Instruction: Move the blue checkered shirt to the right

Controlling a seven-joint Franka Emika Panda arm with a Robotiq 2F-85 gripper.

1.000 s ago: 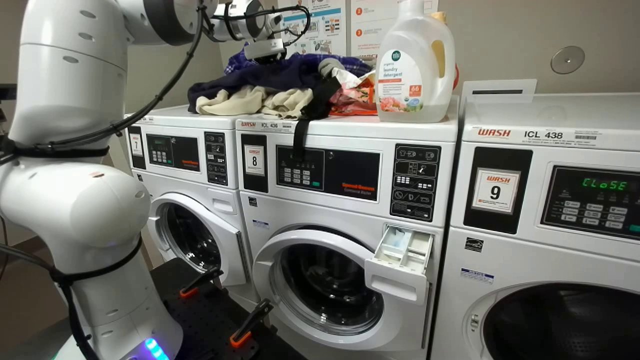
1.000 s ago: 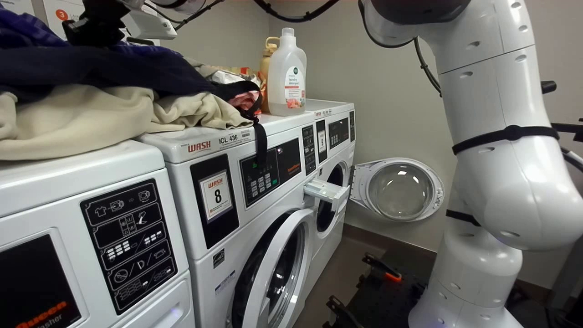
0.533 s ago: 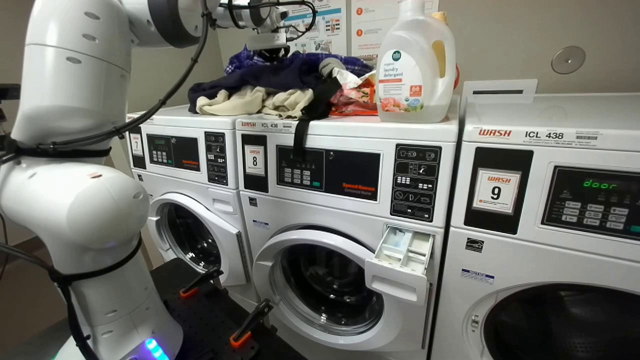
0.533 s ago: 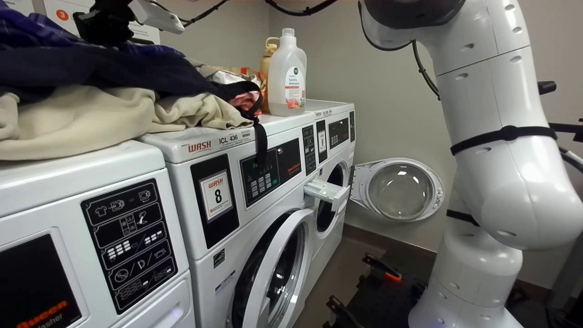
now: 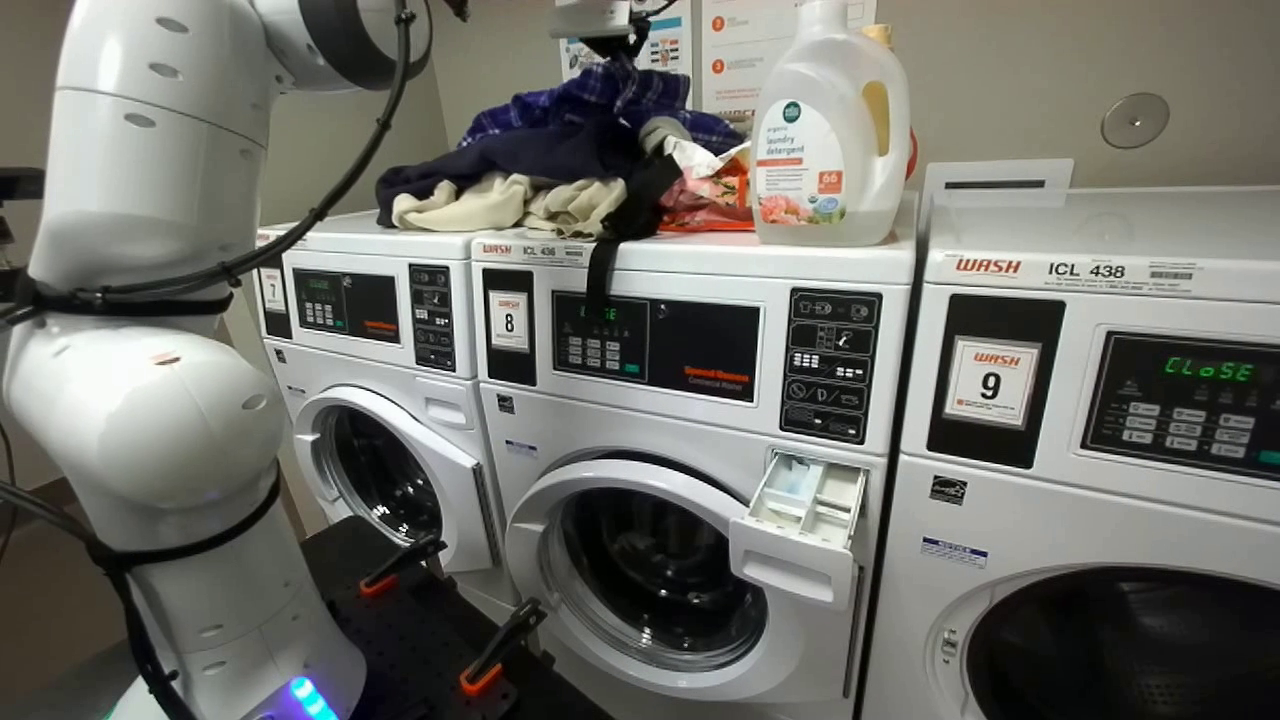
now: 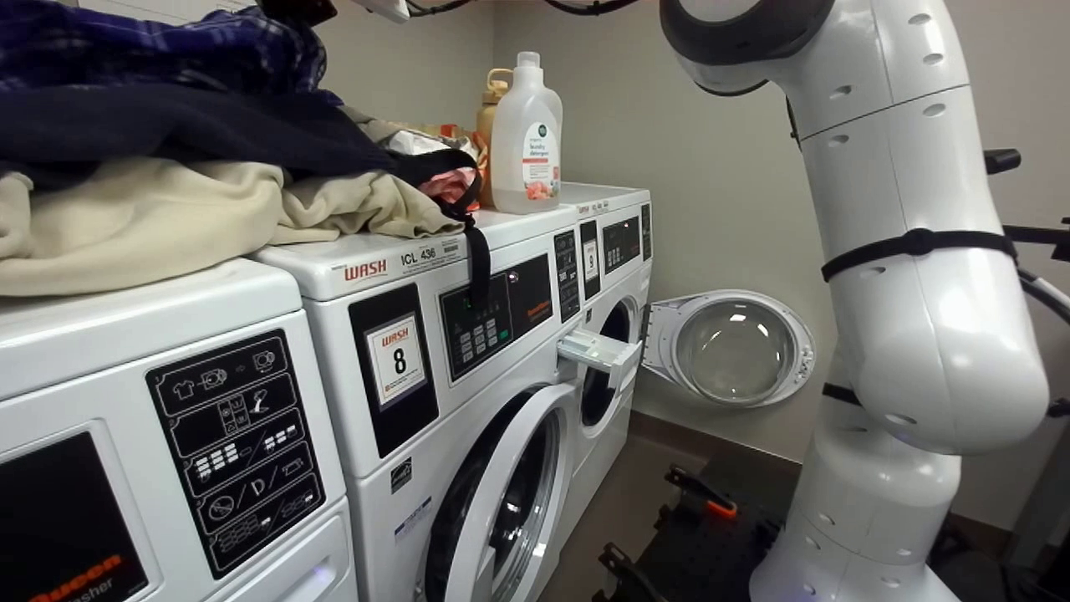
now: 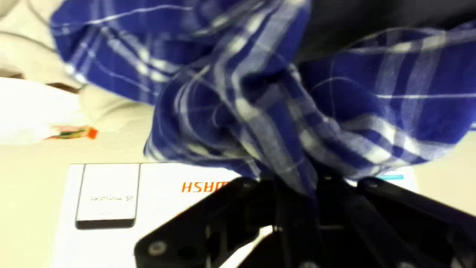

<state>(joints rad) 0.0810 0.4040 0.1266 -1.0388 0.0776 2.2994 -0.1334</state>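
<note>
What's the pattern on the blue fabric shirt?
Plaid: whitish bands and thin lines crossing on blue. The blue fabric shirt shows best in the wrist view.

in an exterior view: facing washers point(image 5: 690, 420), arm point(image 5: 150, 420) near | in an exterior view: along their row, clothes point(image 6: 167, 134) close | both exterior views: washer 8 point(image 6: 468, 401) shared | wrist view: close on checkered shirt point(image 7: 253, 93), past fingers point(image 7: 267, 201)

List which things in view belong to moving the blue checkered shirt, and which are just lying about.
Belong to the job: blue checkered shirt; gripper, pinching it.

Just lying about: dark navy garment; cream cloth; black strap; detergent bottle; tan bottle.
</note>
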